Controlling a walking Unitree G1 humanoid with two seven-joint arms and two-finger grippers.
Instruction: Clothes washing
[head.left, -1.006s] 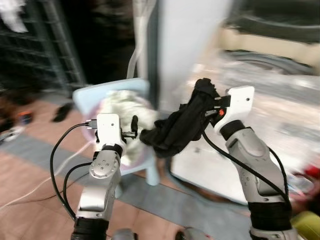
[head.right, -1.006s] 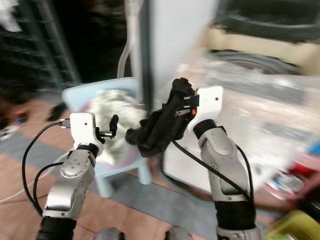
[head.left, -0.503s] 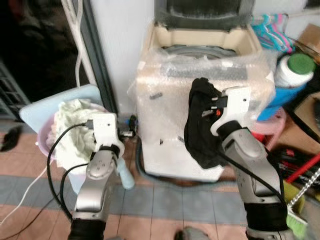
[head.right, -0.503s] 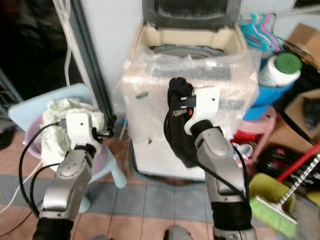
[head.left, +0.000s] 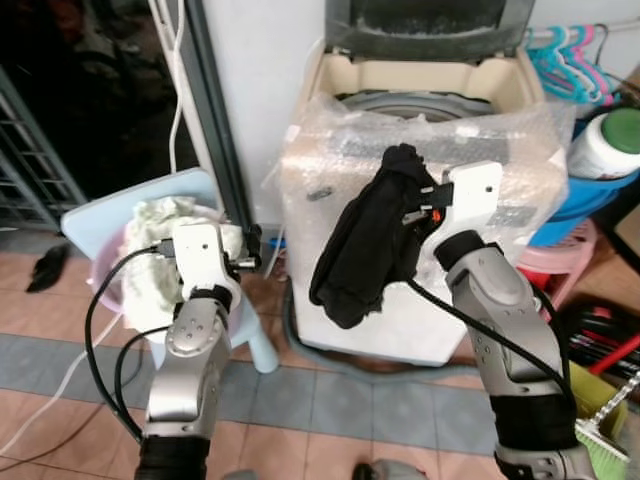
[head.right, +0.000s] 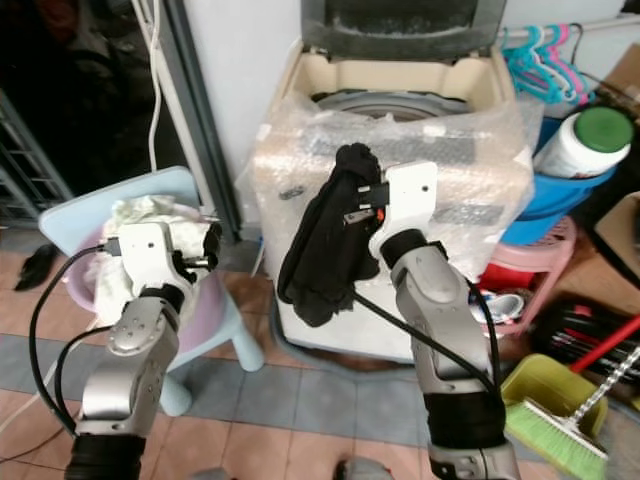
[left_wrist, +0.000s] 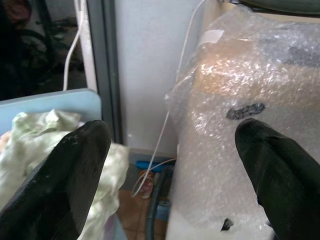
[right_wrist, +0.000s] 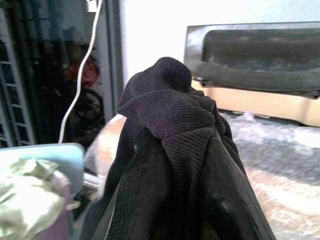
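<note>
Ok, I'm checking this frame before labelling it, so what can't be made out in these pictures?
- Inside of the washing machine: head views show just the drum's rim; the bubble-wrapped front wall hides the depth.
- Right gripper: the black garment wraps the jaws, also in the right wrist view.
- Pink basin: the left arm and pale green clothes cover most of it.
- Broom: cut by the frame edge.

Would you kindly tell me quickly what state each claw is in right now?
Left claw: open, holding nothing.
Right claw: closed on the black garment, raised before the washing machine.
</note>
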